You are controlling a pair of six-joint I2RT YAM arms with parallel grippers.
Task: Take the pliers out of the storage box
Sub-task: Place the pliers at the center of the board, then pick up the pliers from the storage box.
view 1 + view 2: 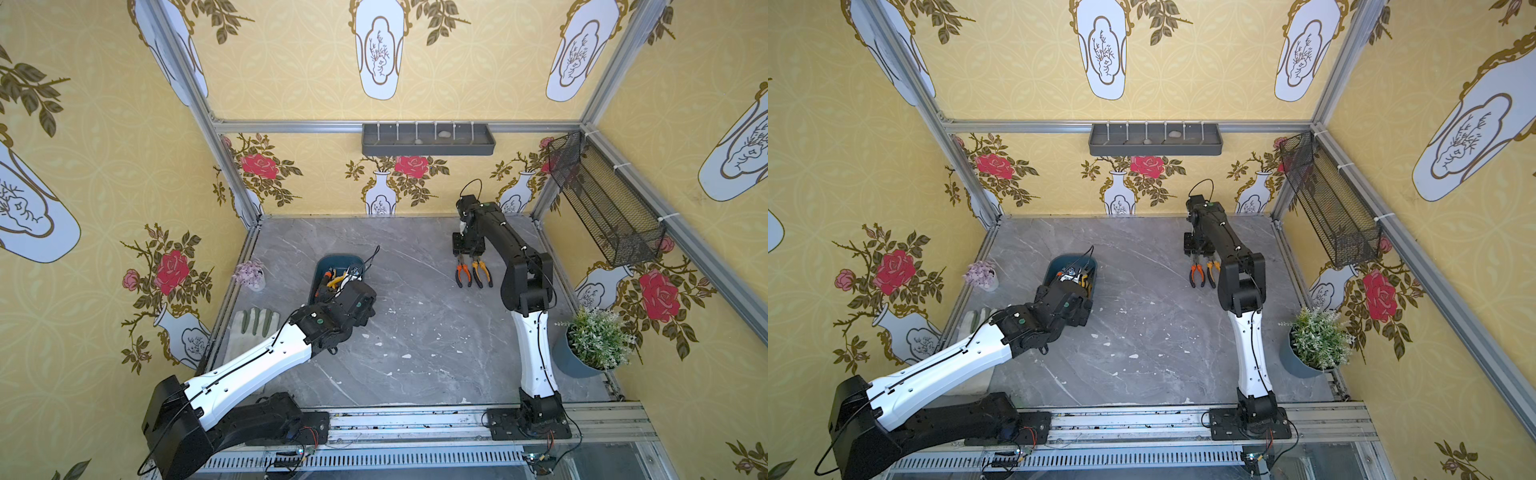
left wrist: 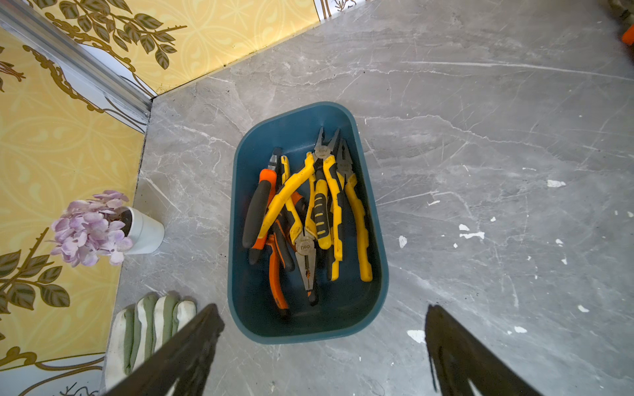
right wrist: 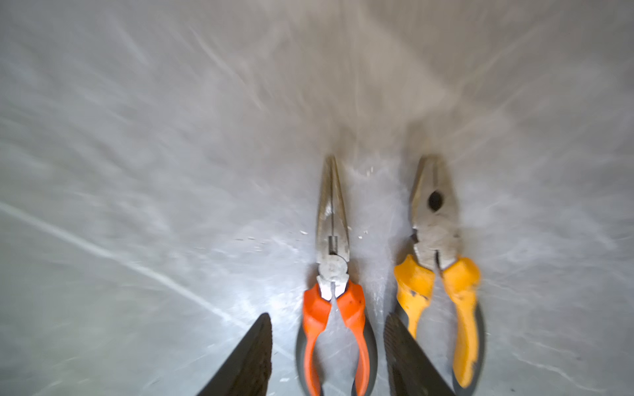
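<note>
The teal storage box [image 2: 310,337] stands on the grey marble table at the left, seen in both top views [image 1: 322,266] [image 1: 1054,266]. Several yellow-and-black and orange-and-black pliers [image 2: 308,212] lie heaped inside it. My left gripper [image 2: 324,311] hovers above the box's near end, open wide and empty. At the back right, an orange-handled needle-nose pliers [image 3: 332,274] [image 1: 462,272] and a yellow-handled pliers [image 3: 435,240] [image 1: 482,272] lie side by side on the table. My right gripper [image 3: 327,317] [image 1: 468,253] is open astride the orange handles, fingers clear of them; that view is motion-blurred.
A white pot of purple flowers [image 2: 137,229] and a white-and-green glove [image 2: 151,329] lie left of the box by the wall. A green plant in a blue-grey pot [image 1: 590,345] stands at the right edge. A grey divided tray [image 1: 428,139] and a black mesh basket [image 1: 602,199] hang on the walls.
</note>
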